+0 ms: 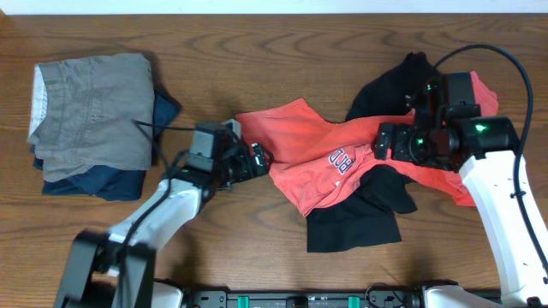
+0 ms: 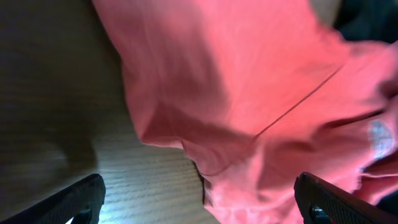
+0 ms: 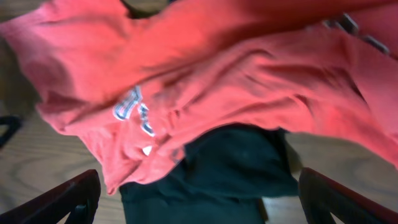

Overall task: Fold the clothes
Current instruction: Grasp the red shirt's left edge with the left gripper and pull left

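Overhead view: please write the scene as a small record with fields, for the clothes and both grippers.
table: brown wood
red T-shirt: crumpled, unfolded, in the middle, lying partly over the black garment
black garment: crumpled, showing above and below the shirt
left gripper: open, at the shirt's left edge
right gripper: open, over the shirt near its lettering
grey garment: folded, on the left side, on top of the navy garment
folding: partly done
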`<move>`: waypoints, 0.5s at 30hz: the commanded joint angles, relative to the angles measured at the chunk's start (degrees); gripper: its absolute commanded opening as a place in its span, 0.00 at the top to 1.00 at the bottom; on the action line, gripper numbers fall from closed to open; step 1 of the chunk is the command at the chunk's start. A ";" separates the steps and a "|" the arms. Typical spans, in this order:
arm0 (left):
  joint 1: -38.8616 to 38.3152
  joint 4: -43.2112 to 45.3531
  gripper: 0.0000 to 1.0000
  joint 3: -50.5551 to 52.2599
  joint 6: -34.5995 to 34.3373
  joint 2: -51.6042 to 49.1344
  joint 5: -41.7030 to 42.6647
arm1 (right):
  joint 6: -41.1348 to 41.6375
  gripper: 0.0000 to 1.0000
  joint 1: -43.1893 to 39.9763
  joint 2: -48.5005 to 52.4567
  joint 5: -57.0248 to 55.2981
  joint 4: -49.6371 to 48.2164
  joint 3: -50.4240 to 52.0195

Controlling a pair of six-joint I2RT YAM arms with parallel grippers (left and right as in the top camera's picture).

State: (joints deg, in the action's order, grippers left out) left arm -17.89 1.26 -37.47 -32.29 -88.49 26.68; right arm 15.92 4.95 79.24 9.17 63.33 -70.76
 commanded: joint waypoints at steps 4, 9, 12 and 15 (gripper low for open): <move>-4.55 9.75 0.02 -1.03 -5.44 -7.63 0.33 | 0.55 0.01 -2.58 -0.42 -0.39 4.35 -0.57; -6.97 18.64 0.20 -1.03 -5.53 -9.94 0.28 | 1.11 0.01 -2.14 -0.39 -0.37 6.71 2.36; -7.50 19.87 0.60 -1.03 -5.53 -9.99 -0.33 | 1.73 0.01 -2.14 -0.39 -0.11 4.98 6.73; -7.17 19.89 0.89 -1.03 -5.55 -9.99 -0.31 | 1.84 0.09 -2.12 -0.39 0.72 1.03 12.39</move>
State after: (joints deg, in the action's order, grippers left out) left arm -25.26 20.99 -38.13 -37.98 -98.17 26.74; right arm 16.73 3.05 79.20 9.19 66.17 -62.61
